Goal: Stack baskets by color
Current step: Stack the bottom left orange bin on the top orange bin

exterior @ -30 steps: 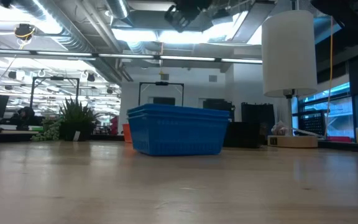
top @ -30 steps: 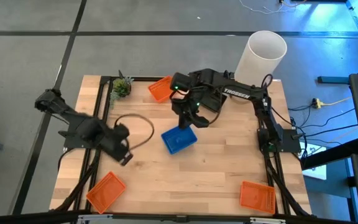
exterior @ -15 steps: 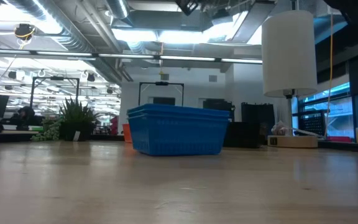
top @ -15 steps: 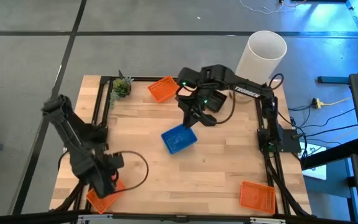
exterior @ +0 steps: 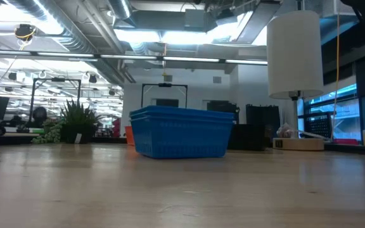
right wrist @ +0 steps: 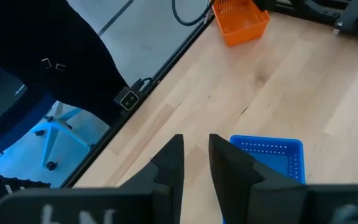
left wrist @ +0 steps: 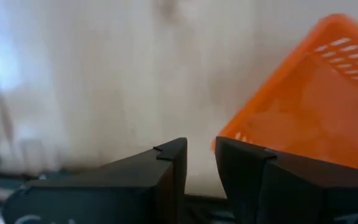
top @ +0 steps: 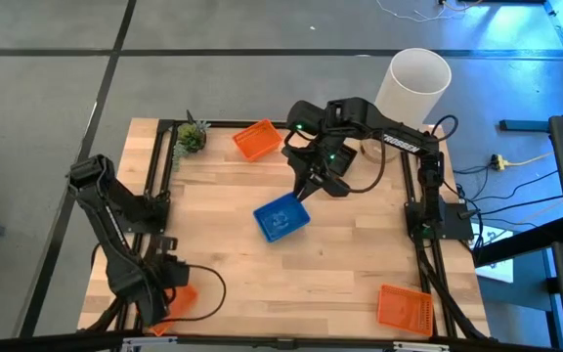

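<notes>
Two blue baskets (top: 281,217) sit nested as one stack at the table's middle; the low view shows both rims of the blue stack (exterior: 181,132). My right gripper (top: 311,184) hangs above the stack's far right side, its fingers a narrow gap apart with nothing between them (right wrist: 196,146). An orange basket (top: 183,296) lies at the near left corner, mostly under my left gripper (top: 167,293). In the left wrist view that gripper (left wrist: 201,155) stands open by a narrow gap, just beside the orange basket's corner (left wrist: 316,106).
A second orange basket (top: 255,139) lies at the far edge beside a small green plant (top: 192,137). A third one (top: 404,308) lies at the near right corner. A tall white lamp (top: 418,83) stands near the far right corner. Bare wood lies between the baskets.
My left gripper has swung toward the table's near left corner and come down over the orange basket there, rolling as it went. My right gripper has risen a little and drawn toward the far right, away from the blue stack. The baskets have stayed where they were.
</notes>
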### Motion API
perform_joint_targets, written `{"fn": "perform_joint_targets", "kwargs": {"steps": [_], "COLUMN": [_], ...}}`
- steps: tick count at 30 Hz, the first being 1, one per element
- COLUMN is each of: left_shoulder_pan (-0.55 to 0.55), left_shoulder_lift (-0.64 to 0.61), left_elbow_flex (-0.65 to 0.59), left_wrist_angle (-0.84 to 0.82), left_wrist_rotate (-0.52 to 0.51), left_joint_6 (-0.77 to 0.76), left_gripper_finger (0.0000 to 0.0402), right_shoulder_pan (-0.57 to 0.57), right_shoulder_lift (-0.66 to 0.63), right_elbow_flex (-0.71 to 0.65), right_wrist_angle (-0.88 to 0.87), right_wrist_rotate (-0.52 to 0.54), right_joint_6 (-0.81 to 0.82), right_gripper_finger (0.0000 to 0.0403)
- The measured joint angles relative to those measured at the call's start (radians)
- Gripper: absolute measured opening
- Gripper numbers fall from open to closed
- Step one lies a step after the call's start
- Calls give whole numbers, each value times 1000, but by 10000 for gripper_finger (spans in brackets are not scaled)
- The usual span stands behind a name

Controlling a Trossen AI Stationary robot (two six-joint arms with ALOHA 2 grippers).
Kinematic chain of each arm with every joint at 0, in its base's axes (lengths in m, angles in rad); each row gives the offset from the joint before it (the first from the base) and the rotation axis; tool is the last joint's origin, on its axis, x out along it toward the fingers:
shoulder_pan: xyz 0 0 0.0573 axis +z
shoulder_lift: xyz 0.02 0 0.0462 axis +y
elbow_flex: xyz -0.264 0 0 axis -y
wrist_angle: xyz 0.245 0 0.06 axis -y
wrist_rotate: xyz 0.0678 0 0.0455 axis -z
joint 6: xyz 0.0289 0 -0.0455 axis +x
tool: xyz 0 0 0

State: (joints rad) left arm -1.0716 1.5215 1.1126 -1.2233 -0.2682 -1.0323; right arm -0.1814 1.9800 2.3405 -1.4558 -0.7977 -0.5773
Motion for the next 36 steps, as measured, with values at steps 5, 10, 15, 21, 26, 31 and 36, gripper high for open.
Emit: {"fn": "perform_joint_targets", "kwargs": {"steps": [5,10,15,21,26,31,36], "left_shoulder_pan": [-6,-6,-6,-4,-4,-4,-4], "left_shoulder_lift": [0,0,0,0,0,0,0], "left_elbow_flex": [-12,-49,-108,-149,-219,-257,-278], "left_wrist_angle": [107,178,250,290,387,410,411], "left_wrist_rotate": [-4,-5,-1,25,71,63,48], "left_joint_6": [127,179,283,335,338,331,256], "left_gripper_finger": [77,77,77,77,77,77,77], "right_shoulder_pan": [0,0,0,0,0,0,-10], "right_shoulder_lift": [-1,-1,-1,-1,-1,-1,-1], "right_elbow_flex": [0,0,0,0,0,0,0], "right_wrist_angle": [-13,-13,-13,-13,-13,-13,-12], "right_wrist_rotate": [0,0,0,0,0,0,0], "right_joint_6": [1,1,1,1,1,1,27], "right_gripper_finger": [74,74,74,74,74,74,74]}}
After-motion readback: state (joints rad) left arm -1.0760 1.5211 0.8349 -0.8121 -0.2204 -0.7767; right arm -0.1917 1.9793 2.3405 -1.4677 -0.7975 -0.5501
